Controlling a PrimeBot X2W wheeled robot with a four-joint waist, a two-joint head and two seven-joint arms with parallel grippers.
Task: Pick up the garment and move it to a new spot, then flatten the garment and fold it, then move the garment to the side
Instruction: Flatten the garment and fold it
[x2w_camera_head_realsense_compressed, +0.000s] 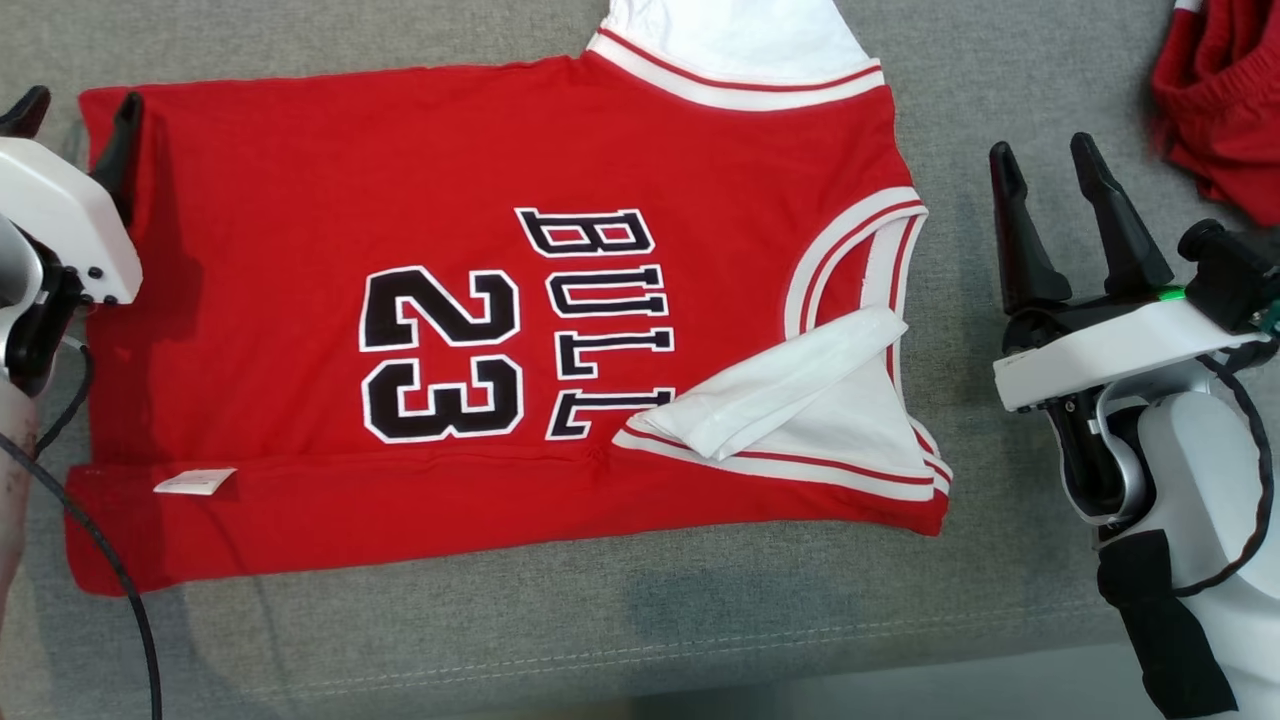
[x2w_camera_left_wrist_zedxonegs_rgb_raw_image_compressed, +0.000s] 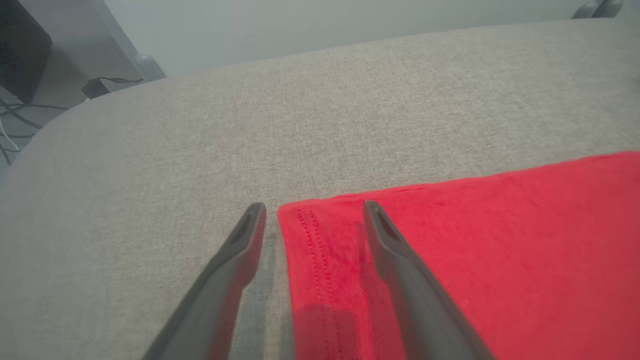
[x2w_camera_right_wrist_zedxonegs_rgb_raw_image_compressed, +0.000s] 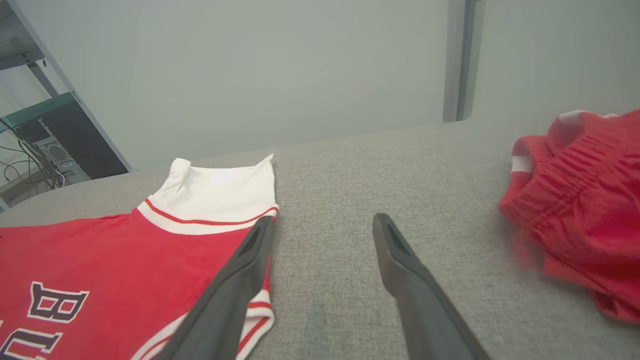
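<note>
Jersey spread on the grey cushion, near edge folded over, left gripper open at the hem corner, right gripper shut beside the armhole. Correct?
Not quite: the right gripper is open, not shut. The right wrist view shows its jaws spread wide over bare cushion beside the armhole. The rest holds: jersey spread, near edge folded over, left gripper open at the hem corner.

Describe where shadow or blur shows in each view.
Head view: even light, the left tool shadowing the jersey. Left wrist view: a dark shadow patch on the jersey between the fingers. Right wrist view: the crumpled red garment looks soft-edged.
</note>
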